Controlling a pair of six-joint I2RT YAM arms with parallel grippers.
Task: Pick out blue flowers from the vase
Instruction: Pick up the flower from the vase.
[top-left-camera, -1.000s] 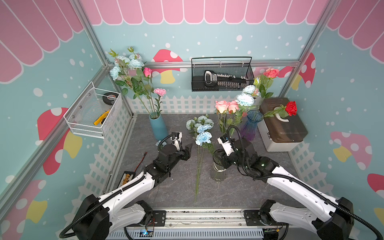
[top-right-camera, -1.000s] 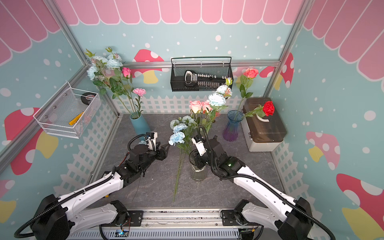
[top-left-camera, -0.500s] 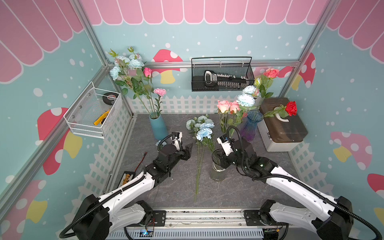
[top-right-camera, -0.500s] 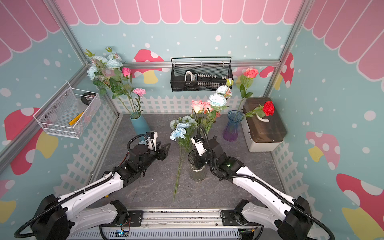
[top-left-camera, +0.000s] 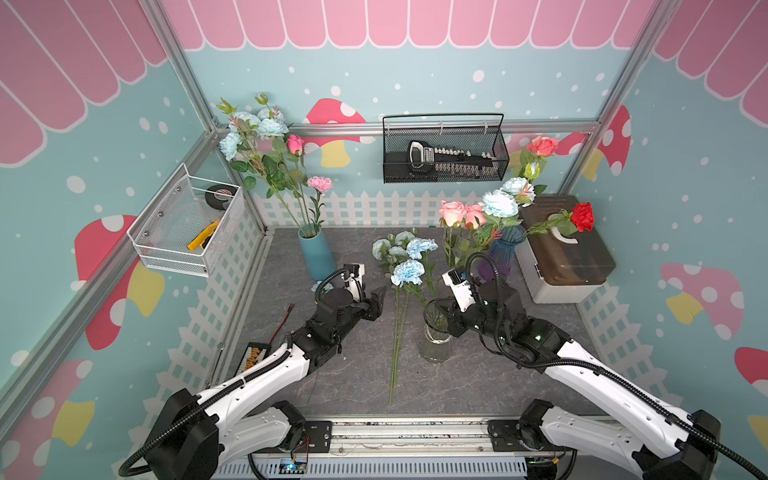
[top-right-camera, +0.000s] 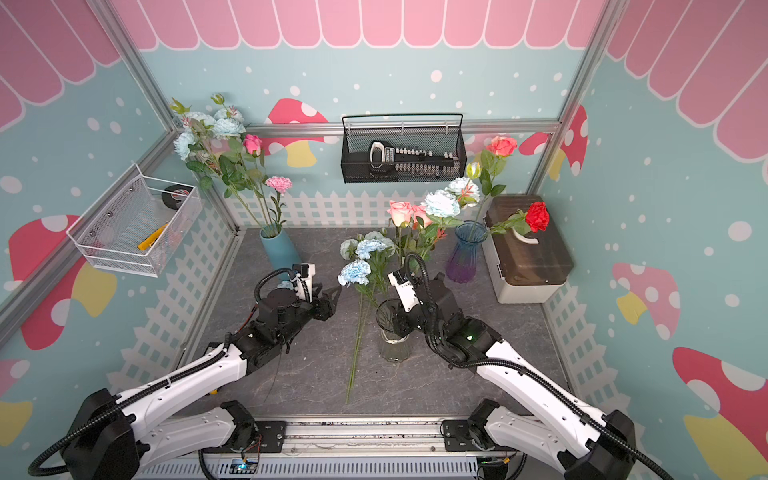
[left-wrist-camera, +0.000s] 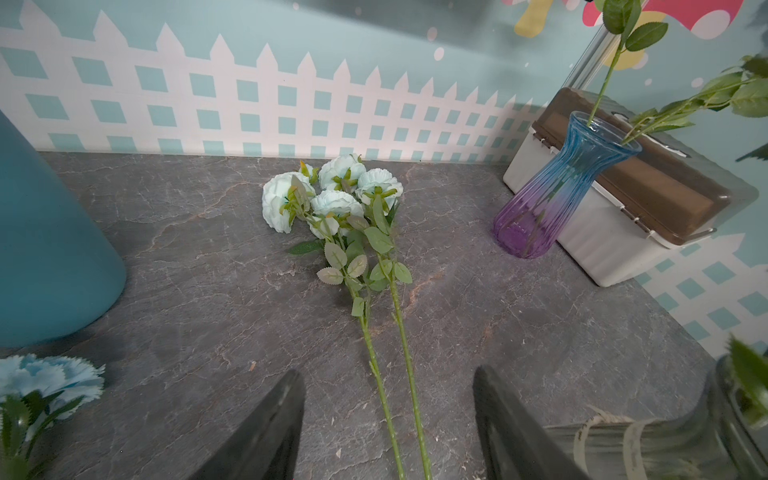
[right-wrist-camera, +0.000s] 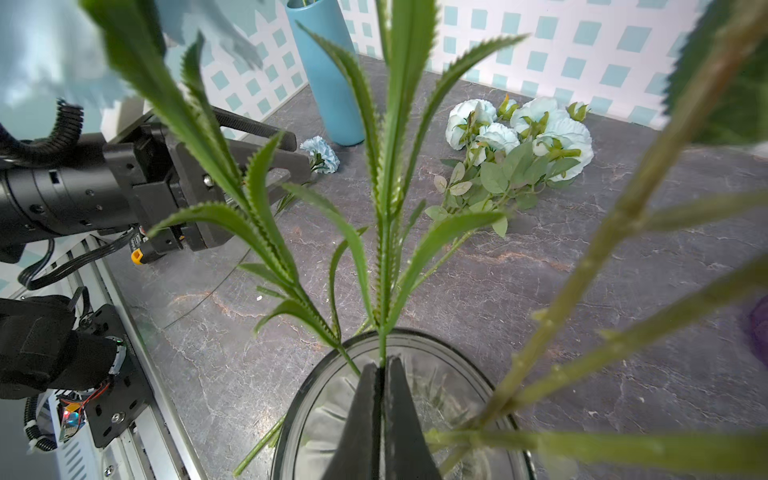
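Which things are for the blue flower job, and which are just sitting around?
For the job: clear vase, carnation stem held in the shut right gripper, blue flowers lying on the table, open left gripper.

Just sitting around: red rose, pink roses, brown-lidded box, black wire basket, white mesh basket, tape roll.

Teal walls (top-left-camera: 415, 75) dotted white surround me, with painted mushrooms (top-left-camera: 332, 120) and a pink scalloped band (top-left-camera: 374, 25) on top. A white picket fence border (top-left-camera: 374, 208) edges my grey stone-look table (top-left-camera: 353, 374). A black wire basket (top-left-camera: 440, 176) hangs at the back, a white mesh basket (top-left-camera: 166, 224) at left.
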